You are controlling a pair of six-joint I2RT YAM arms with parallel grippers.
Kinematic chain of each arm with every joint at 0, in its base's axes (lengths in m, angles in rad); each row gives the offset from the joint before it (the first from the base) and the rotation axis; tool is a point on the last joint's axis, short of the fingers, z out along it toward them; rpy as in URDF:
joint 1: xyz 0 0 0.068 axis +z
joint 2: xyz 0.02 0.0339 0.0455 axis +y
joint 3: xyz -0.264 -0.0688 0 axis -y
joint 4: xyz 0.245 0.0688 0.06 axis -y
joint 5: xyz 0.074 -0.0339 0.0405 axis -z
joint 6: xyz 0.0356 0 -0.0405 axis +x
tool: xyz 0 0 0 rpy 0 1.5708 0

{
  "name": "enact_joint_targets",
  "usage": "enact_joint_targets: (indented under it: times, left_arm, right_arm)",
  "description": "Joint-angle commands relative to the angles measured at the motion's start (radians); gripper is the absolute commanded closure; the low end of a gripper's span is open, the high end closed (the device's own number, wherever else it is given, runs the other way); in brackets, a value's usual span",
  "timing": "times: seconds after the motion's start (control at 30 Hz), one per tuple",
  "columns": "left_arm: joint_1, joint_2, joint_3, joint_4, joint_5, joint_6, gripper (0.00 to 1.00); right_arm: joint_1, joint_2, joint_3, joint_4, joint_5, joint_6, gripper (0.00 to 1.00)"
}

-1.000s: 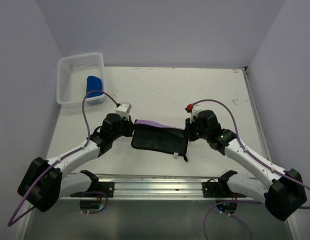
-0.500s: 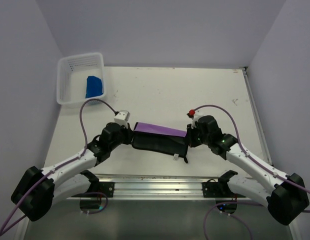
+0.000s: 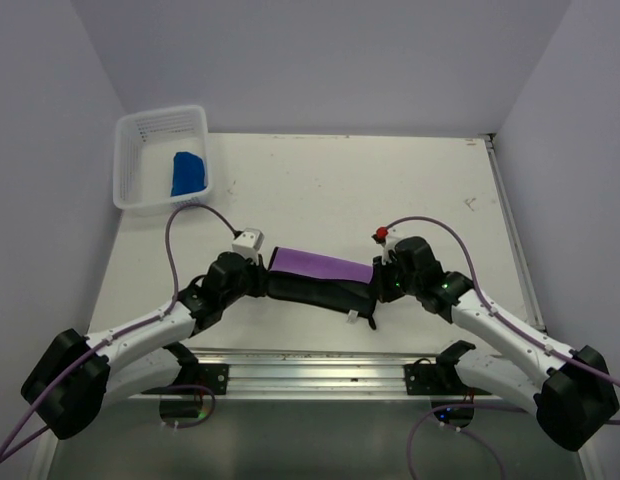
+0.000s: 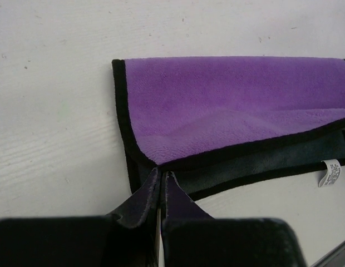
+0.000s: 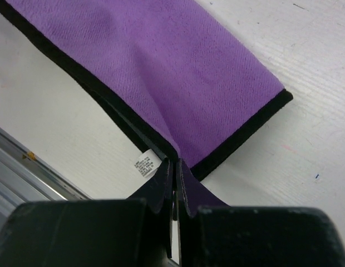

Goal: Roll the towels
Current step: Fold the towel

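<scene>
Seen from above, the purple towel [image 3: 320, 266] lies folded over its own dark grey side [image 3: 320, 292] at the near middle of the tabletop [image 3: 390, 180]. The blue towel [image 3: 188, 173] sits in the far-left basket [image 3: 130, 150]. On the left wrist view, my left jaws are clenched on the purple towel's left hem. On the right wrist view, my right jaws pinch its right hem.

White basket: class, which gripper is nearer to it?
Left. The left gripper pinches the end of the purple towel toward the basket; the right gripper holds the opposite end.
</scene>
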Motion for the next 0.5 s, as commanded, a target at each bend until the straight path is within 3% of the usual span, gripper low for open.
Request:
enact_joint_targets:
  times: [0.0, 0.3, 0.4, 0.47]
  left_arm:
    - [-0.017, -0.001, -0.008, 0.030, -0.025, -0.013, 1.00]
    - [-0.018, -0.033, -0.003, 0.001, -0.048, -0.013, 0.99]
    - [-0.018, -0.036, -0.019, -0.001, -0.048, -0.027, 0.84]
    - [-0.018, -0.058, -0.025, -0.002, -0.048, -0.033, 0.82]
  right_arm:
    - [0.004, 0.003, -0.003, -0.014, 0.008, 0.006, 1.00]
    - [0.007, -0.027, 0.075, -0.114, 0.097, -0.043, 1.00]
    - [0.008, -0.036, 0.063, -0.102, 0.069, -0.042, 0.79]
    - [0.008, -0.047, 0.055, -0.097, 0.066, -0.036, 0.72]
